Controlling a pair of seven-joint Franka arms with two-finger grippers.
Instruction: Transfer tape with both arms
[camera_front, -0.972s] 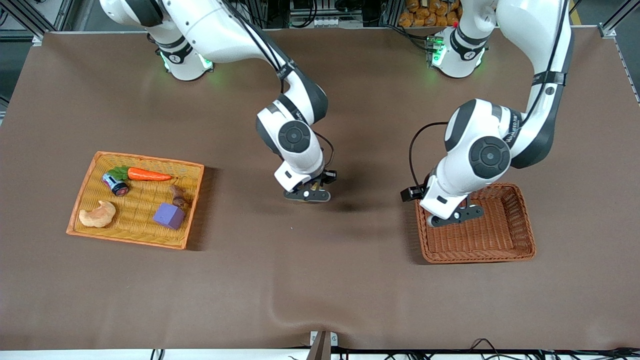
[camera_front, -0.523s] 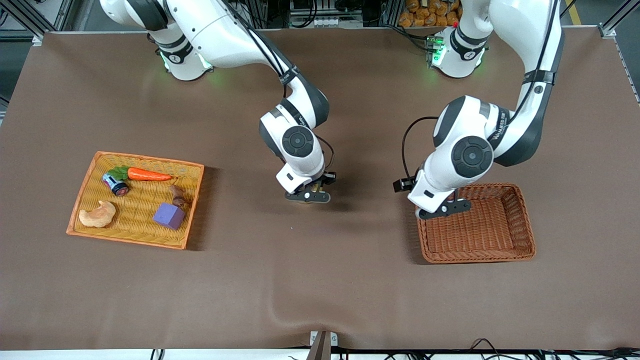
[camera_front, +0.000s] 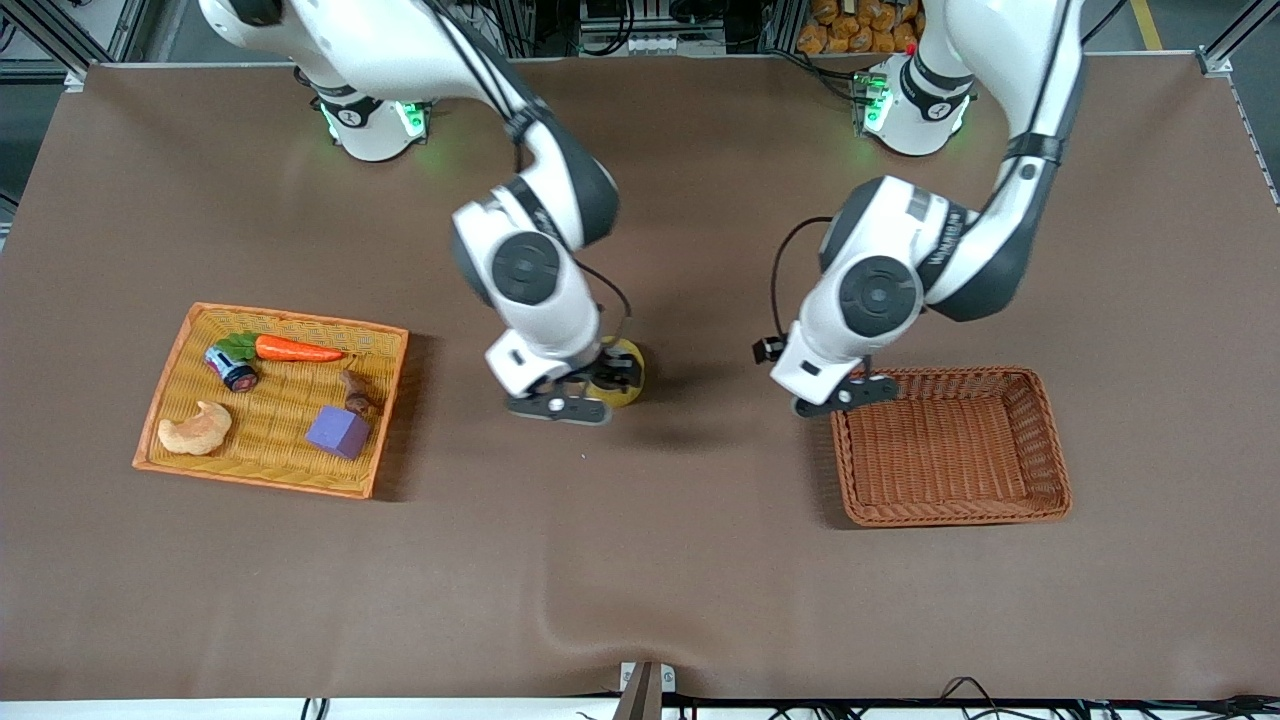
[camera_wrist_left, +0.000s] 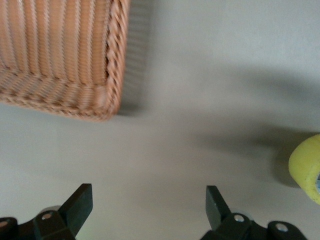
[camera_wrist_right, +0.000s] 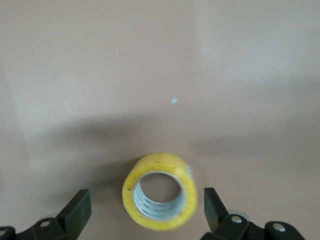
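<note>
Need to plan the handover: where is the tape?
The tape lies on the table's middle, under the open right gripper, between the two baskets.

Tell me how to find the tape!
Look at the bare brown table between the two baskets. Under the right gripper, whose open fingers no longer grip it, lies the tape: a yellow ring with a grey core, alone on the cloth.
</note>
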